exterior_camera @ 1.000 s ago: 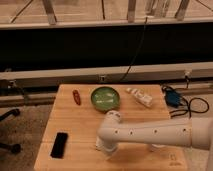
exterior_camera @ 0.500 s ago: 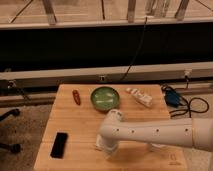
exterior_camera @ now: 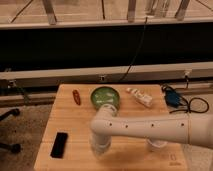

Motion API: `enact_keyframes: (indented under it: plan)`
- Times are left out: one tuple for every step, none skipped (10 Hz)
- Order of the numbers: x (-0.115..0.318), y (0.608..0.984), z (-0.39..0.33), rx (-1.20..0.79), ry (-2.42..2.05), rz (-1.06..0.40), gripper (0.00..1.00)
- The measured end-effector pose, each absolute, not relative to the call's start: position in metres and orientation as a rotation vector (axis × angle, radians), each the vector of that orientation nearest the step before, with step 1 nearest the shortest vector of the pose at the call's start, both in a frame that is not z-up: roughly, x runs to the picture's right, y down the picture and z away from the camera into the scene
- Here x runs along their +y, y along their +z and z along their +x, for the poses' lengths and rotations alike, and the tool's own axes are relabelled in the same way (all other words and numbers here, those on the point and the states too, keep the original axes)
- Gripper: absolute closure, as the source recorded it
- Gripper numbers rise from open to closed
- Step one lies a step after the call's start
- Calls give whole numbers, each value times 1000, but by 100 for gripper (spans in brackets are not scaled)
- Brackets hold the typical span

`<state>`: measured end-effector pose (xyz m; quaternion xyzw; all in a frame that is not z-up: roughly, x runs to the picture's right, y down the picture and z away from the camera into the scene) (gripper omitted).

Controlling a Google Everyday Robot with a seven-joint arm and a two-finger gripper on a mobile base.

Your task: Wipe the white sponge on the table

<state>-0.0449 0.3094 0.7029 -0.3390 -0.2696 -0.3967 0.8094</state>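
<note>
My white arm reaches in from the right across the wooden table (exterior_camera: 75,120). My gripper (exterior_camera: 100,146) points straight down at the tabletop, in front of the green bowl (exterior_camera: 105,97) and right of the table's middle-left. The white sponge does not show as a separate thing; the gripper's lower end covers part of the table.
A red oblong item (exterior_camera: 76,96) lies left of the bowl. A long white packet (exterior_camera: 140,96) lies to its right, with a blue object (exterior_camera: 170,96) and black cable beyond. A black flat device (exterior_camera: 60,144) lies front left. A white cup (exterior_camera: 157,145) stands under the arm.
The gripper has risen off the tabletop and shifted slightly to the left. Everything else on the table is in the same place.
</note>
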Motion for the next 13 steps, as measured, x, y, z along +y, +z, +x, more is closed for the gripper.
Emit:
enact_keyframes:
  plan:
    - [308, 706, -47, -586, -870, -719, 20]
    - [305, 711, -51, -590, -891, -710, 20]
    - [300, 718, -51, -583, -902, -701, 20]
    - [295, 726, -51, -578, -907, -693, 20]
    - [290, 731, -51, -573, -913, -689, 20]
    - [288, 736, -49, -563, -920, -684, 20]
    - [286, 738, -47, -557, -923, -680, 20]
    - [284, 742, -46, -553, -930, -675, 20]
    - [281, 747, -46, -552, -939, -664, 20]
    - [279, 751, -45, -553, -947, -654, 20]
    - [277, 756, -43, -552, -957, -645, 20]
    - [274, 763, -40, -547, -968, -637, 20]
    - [269, 773, -37, -536, -981, -628, 20]
